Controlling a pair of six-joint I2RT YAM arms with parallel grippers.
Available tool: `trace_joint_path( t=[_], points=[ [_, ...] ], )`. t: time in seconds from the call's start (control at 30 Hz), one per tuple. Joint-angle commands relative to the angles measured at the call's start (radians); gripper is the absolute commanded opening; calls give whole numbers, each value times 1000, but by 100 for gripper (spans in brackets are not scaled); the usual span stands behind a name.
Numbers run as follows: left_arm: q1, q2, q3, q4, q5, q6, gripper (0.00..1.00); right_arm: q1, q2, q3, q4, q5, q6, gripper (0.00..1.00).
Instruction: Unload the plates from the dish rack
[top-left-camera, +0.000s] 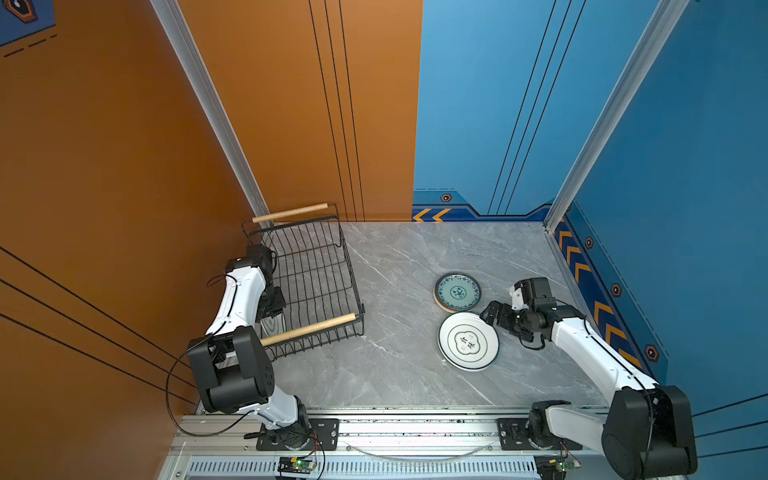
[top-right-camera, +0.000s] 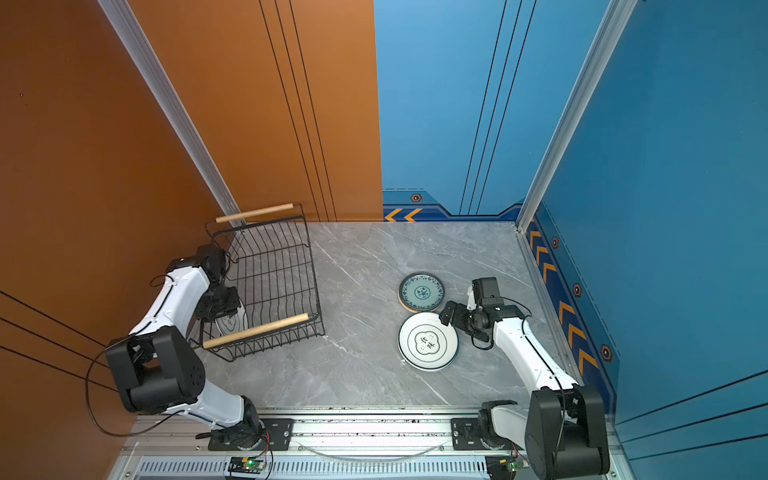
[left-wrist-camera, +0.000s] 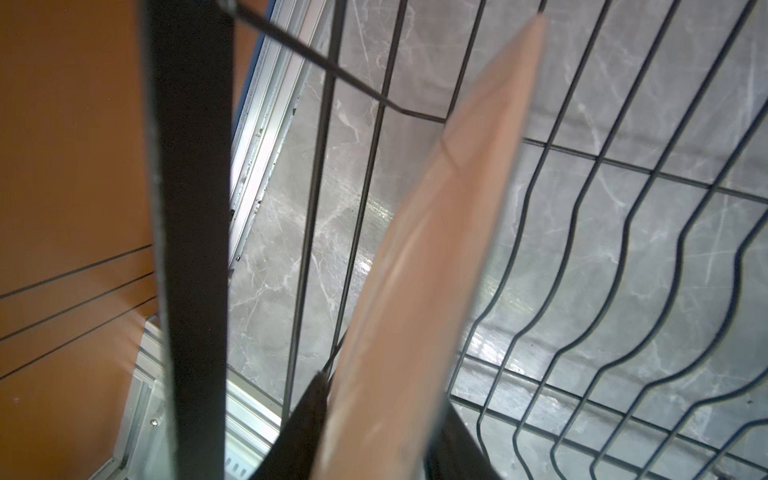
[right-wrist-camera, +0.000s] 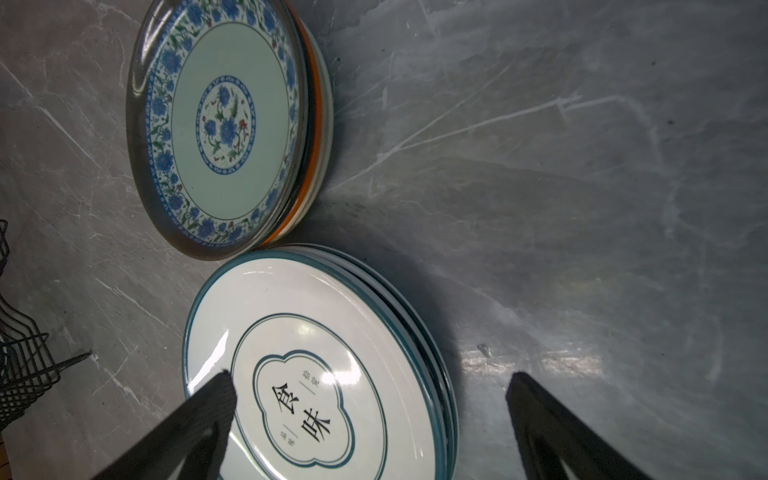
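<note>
One white plate (top-right-camera: 232, 325) left in my black wire dish rack (top-left-camera: 351, 282).
Left gripper (left-wrist-camera: 380, 395) straddles it, grip unclear; right gripper (right-wrist-camera: 370, 386) spread, empty; two plate stacks (top-left-camera: 468, 347) outside the rack.

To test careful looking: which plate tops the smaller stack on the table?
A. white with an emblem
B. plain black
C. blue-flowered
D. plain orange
C: the flowered plate lies uppermost, with an orange plate edging out beneath it.
</note>
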Motion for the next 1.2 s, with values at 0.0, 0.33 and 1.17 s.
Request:
trace_joint_path(
  t=[0.0,0.33,1.17],
  points=[
    [6,23,11,-9,-26,-6,35,-8,-13,-13,-2,-12,-25,100],
    [8,7,8,-14,-25,-8,19,-12,-45,-27,-5,-14,-17,100],
    [-9,-135,116,-116,160,-20,0,-12,-98,-37,-9,-43,3,100]
  ],
)
